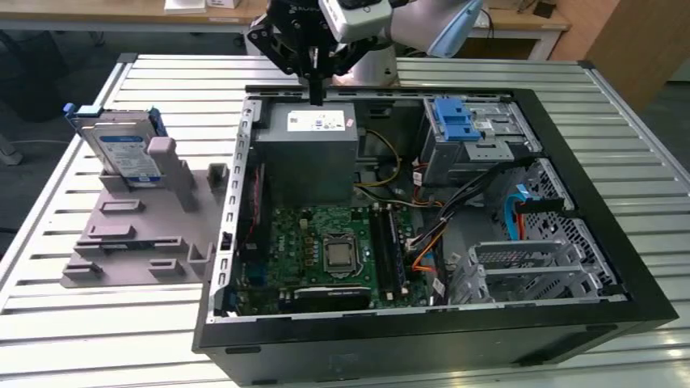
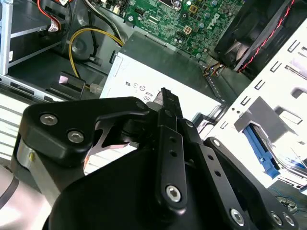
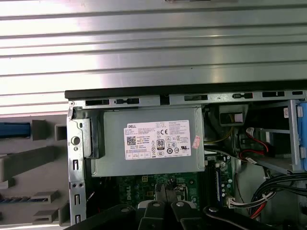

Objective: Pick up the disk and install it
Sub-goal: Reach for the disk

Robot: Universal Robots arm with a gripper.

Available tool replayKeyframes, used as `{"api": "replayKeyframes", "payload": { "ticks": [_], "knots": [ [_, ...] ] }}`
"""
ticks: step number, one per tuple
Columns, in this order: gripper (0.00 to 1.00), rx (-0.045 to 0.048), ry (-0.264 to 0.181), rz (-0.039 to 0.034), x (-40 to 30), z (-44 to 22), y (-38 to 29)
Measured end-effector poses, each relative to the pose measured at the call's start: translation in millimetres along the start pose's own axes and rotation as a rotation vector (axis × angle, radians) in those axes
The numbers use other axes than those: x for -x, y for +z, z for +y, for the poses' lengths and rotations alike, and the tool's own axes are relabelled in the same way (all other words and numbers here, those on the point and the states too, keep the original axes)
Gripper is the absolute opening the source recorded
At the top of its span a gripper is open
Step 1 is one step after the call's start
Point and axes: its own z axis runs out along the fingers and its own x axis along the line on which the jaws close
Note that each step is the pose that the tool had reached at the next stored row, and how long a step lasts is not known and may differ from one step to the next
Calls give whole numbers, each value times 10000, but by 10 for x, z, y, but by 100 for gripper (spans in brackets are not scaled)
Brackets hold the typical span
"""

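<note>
Black steel case (image 1: 431, 343) lies open on the table (image 1: 97, 339), nearest the camera, with its board (image 1: 323, 250) bare. Further back, outside the case on the exterior view's left, the disk (image 1: 121, 149) stands upright in a grey stand (image 1: 140, 234), untouched. By that, nothing of the task looks done: the pickup and the install are both left. Farthest back, the gripper (image 1: 316, 95) hangs over the grey box (image 1: 307, 158) inside the case. Its fingers are pressed together on nothing, and it is well apart from the disk.
</note>
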Motion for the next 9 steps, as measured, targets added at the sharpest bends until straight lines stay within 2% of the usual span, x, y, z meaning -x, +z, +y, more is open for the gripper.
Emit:
{"api": "replayKeyframes", "payload": {
  "ticks": [4, 9],
  "knots": [
    [11, -1, 2, 0, -7, 0, -1],
    [11, 0, 0, 0, -51, 0, -1]
  ]
}}
